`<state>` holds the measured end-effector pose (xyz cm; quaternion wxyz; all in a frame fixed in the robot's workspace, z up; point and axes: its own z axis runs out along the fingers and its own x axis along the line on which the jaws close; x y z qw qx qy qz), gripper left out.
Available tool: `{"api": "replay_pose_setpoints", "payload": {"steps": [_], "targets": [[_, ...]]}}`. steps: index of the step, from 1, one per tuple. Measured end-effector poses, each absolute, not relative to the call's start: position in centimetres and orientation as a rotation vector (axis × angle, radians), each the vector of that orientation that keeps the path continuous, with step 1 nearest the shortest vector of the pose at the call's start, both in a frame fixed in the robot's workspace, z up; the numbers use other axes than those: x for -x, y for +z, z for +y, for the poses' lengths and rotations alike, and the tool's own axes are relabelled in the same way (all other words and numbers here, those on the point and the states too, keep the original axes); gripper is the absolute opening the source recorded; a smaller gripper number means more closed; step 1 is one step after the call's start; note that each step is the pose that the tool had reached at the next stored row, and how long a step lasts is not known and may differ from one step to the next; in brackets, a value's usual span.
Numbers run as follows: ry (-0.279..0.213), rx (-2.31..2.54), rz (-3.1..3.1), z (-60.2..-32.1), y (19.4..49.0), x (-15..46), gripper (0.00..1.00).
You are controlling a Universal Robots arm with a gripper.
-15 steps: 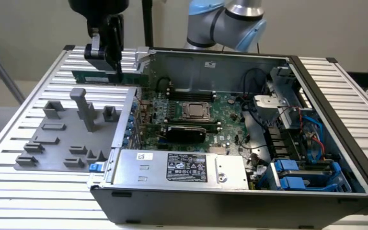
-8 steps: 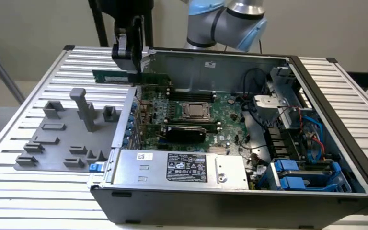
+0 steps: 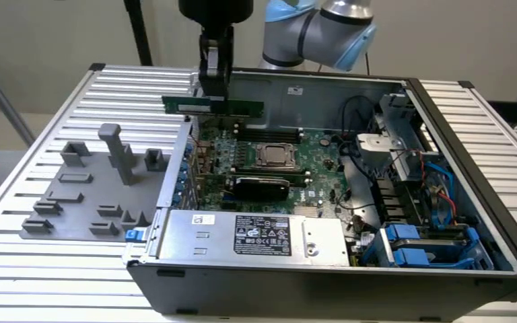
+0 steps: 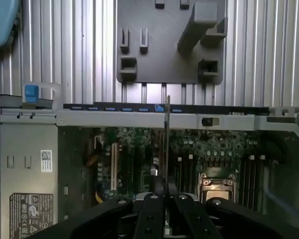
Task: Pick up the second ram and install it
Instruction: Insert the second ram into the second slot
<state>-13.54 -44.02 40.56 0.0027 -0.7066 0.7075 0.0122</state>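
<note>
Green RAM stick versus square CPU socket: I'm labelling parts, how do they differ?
The thin green RAM stick is long and narrow; the silvery CPU socket is square. The stick stands on edge, held aloft by the black gripper; the socket lies flat on the motherboard.

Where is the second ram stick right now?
The gripper holds the second ram level above the far edge of the motherboard, toward the exterior view's left of the CPU socket.

The ram [image 3: 245, 108] is covered at its middle by the gripper [image 3: 213, 99], and its faces are hidden edge-on in the wrist view. The arm [image 3: 322, 30] is cut off by the exterior view's top edge. The label [image 3: 262, 235] is printed too small to be read.
</note>
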Motion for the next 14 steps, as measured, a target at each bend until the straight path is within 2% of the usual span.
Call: {"api": "replay_pose_setpoints", "payload": {"steps": [14], "targets": [[0.038,2.216,2.219,-40.9,38.2,7.2,0.0]]}}
